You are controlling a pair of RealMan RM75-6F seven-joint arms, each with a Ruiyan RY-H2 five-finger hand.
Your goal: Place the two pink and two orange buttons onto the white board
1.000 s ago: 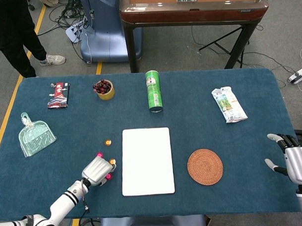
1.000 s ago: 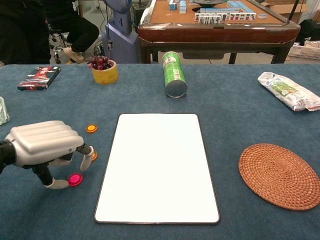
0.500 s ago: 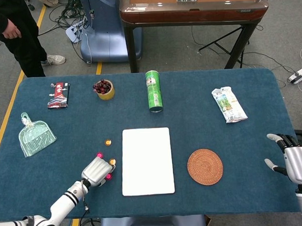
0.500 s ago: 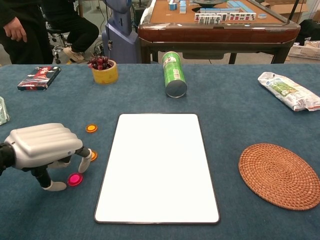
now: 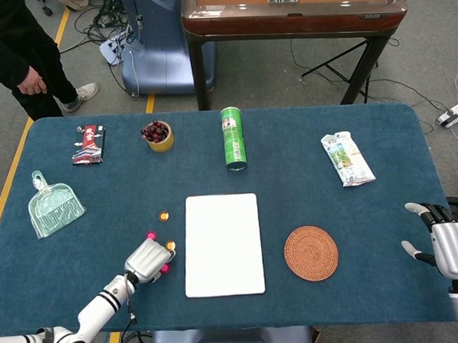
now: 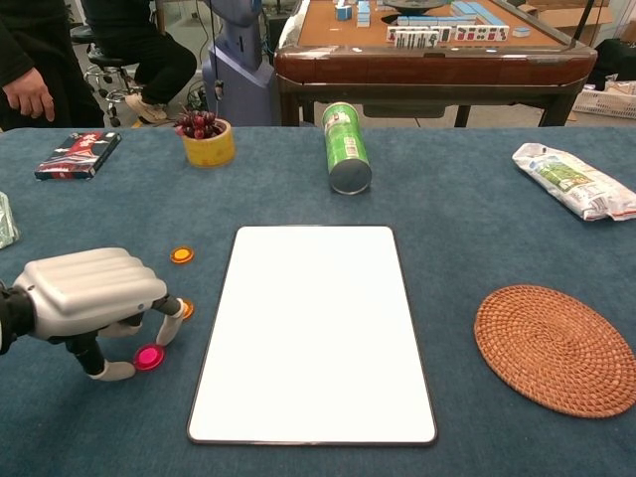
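The white board lies flat at the table's middle front. Left of it sit several small buttons: an orange button furthest back, a pink button, a second orange button and a second pink button. My left hand arches over them, fingertips down on the cloth. The near pink button lies between its thumb and a finger, not lifted. In the chest view the hand hides the far pink one. My right hand hovers with fingers spread at the table's right edge, holding nothing.
A woven round mat lies right of the board. Behind it lies a green can on its side, with a potted succulent, a snack packet, a clear dustpan and a white bag around. A person stands at back left.
My left hand has sunk and shifted slightly toward the front left over the buttons. No button has moved. The person at back left has moved.
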